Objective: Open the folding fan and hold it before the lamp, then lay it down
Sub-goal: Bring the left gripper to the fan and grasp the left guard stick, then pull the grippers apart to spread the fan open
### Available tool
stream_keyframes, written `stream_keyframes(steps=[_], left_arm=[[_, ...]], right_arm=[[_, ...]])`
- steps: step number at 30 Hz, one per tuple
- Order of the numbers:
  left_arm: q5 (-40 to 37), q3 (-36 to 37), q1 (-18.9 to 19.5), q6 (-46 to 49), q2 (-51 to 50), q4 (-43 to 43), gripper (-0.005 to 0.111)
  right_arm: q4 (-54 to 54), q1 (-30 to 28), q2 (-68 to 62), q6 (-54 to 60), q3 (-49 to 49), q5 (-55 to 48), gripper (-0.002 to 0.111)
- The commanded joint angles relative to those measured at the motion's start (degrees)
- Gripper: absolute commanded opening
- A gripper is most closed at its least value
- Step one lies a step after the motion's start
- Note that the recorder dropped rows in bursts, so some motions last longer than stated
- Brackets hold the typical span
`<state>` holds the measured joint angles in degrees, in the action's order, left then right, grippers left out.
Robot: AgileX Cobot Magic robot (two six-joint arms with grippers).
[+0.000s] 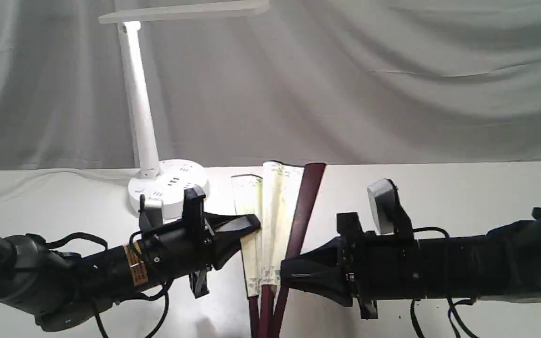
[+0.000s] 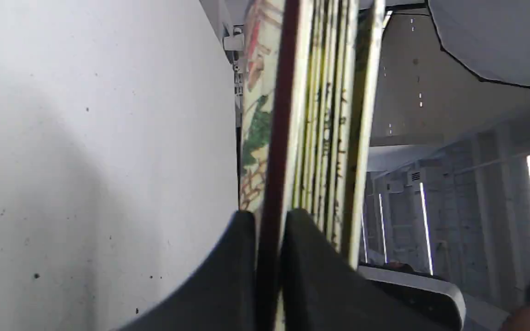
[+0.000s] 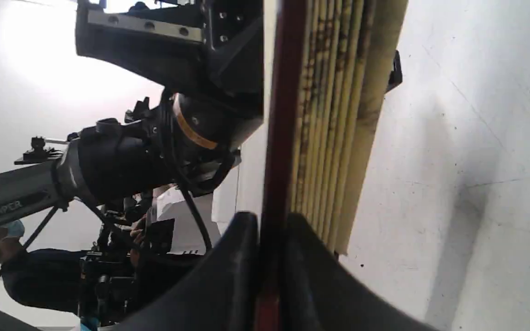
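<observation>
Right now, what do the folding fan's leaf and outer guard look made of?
Pleated cream leaf of the folding fan: likely matte paper, sharply creased, printed script. Dark maroon outer guard: probably lacquered wood, straight, smooth, faint sheen; plastic possible.

**Both grippers closed, tips facing each other**

The left arm (image 1: 64, 272) lies low on the left side and the right arm (image 1: 463, 267) on the right, both almost level and pointing to the middle. The left gripper (image 1: 253, 224) and the right gripper (image 1: 285, 274) each pinch a dark rib of the fan (image 1: 275, 202). The tips are near but apart, with the left one a little higher.
</observation>
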<state>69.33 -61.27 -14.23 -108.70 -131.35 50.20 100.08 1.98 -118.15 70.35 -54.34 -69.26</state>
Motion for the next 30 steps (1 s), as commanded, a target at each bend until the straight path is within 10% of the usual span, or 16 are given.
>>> stream_keyframes(steps=[1, 13, 30], left_arm=[[0.63, -0.31, -0.01, -4.51, 0.17, 0.05, 0.0], [0.63, -0.41, -0.01, -9.45, 0.17, 5.3, 0.0], [0.63, -0.41, 0.12, -9.45, 0.17, 0.99, 0.0]], right_arm=[[-0.13, 0.31, 0.58, 0.64, 0.24, -0.7, 0.0], [-0.13, 0.01, 0.58, -0.13, -0.48, 1.18, 0.043], [-0.13, -0.16, 0.47, -3.94, -7.1, 7.25, 0.039]])
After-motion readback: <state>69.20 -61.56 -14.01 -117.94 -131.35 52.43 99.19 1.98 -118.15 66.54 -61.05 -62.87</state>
